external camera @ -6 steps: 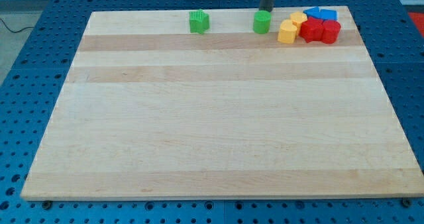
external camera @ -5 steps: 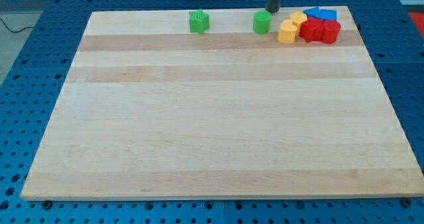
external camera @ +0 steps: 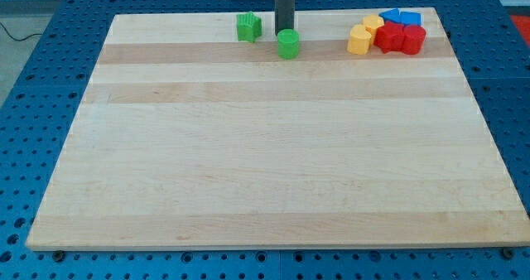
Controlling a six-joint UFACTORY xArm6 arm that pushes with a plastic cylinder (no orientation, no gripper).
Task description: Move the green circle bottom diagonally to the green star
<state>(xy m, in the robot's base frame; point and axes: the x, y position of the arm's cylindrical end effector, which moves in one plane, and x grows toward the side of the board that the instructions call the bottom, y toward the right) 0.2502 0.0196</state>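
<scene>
The green circle sits near the top edge of the wooden board, just right of and slightly below the green star. My tip stands right behind the green circle, at its top edge, touching or nearly touching it. The dark rod rises straight up out of the view's top. A small gap separates the circle from the star.
A tight cluster of blocks sits at the board's top right: two yellow blocks, two red blocks and two blue blocks behind them. The blue perforated table surrounds the board.
The green circle has slid left and slightly down, from beside the yellow blocks to next to the green star. My tip has moved left with it.
</scene>
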